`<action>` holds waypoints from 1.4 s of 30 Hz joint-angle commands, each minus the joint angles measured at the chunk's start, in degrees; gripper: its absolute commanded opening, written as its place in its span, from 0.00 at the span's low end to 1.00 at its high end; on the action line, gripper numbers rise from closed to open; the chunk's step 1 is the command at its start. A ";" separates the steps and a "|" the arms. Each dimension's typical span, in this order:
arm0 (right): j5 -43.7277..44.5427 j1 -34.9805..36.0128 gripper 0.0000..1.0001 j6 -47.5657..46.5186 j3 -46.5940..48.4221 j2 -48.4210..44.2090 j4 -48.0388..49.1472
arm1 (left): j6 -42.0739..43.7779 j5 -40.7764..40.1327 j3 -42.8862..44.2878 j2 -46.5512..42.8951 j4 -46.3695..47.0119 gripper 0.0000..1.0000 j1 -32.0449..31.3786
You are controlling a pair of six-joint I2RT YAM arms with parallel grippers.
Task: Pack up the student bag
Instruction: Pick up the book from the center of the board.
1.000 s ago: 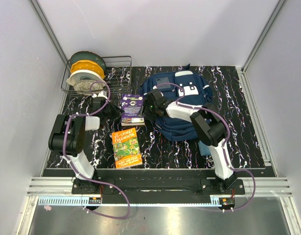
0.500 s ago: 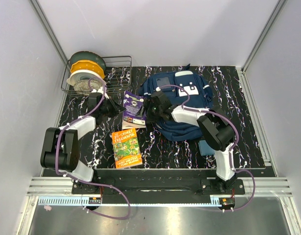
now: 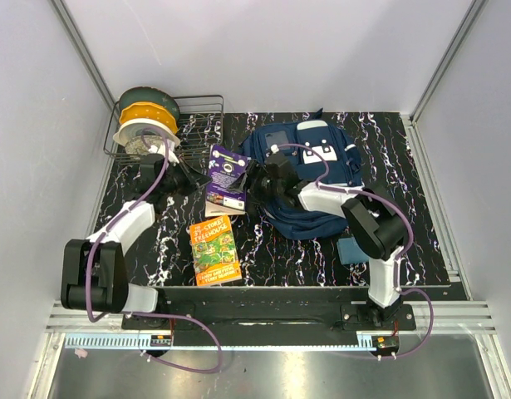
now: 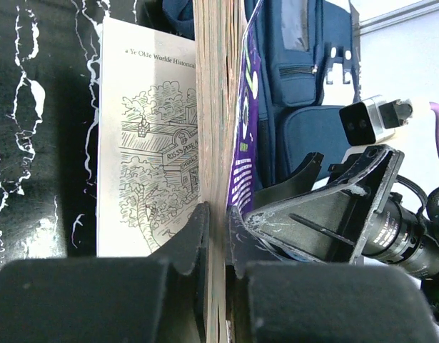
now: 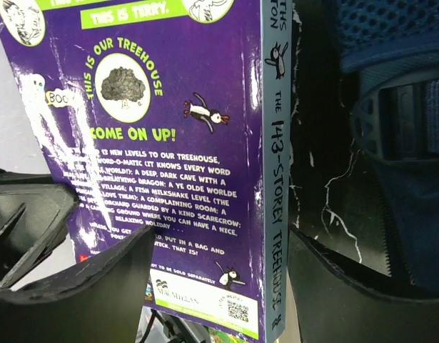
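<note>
The navy student bag (image 3: 313, 170) lies at the back middle of the table, and shows in the left wrist view (image 4: 305, 78) and the right wrist view (image 5: 408, 107). My left gripper (image 3: 194, 179) is shut on a purple paperback book (image 3: 225, 176), holding it tilted up off the table. In the left wrist view the jaws (image 4: 218, 218) clamp its pages, with an inner page (image 4: 244, 136) splayed open. My right gripper (image 3: 266, 179) is open between the book and the bag. In its wrist view (image 5: 223, 268) the fingers straddle the book's back cover (image 5: 183, 143) near the spine.
An orange-and-green book (image 3: 215, 250) lies flat near the front left. A small teal pouch (image 3: 352, 250) lies by the right arm. A wire dish rack with plates and bowls stands at the back left.
The left gripper has raised the purple book from lying flat to tilted on edge, and the left arm has stretched forward. The right gripper has shifted slightly toward the bag.
</note>
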 commanded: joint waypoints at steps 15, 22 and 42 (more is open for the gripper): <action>-3.02 -0.33 0.80 1.42 -2.74 -6.07 15.01 | -7.23 14.63 1.01 -5.35 14.05 0.00 1.19; -2.75 -0.77 0.75 1.77 -4.05 -6.69 17.91 | -7.50 15.51 1.19 -6.14 15.02 0.00 1.19; -2.49 -0.95 0.00 -2.08 -9.42 -15.99 20.13 | -3.55 13.41 1.28 -7.54 9.76 0.82 1.11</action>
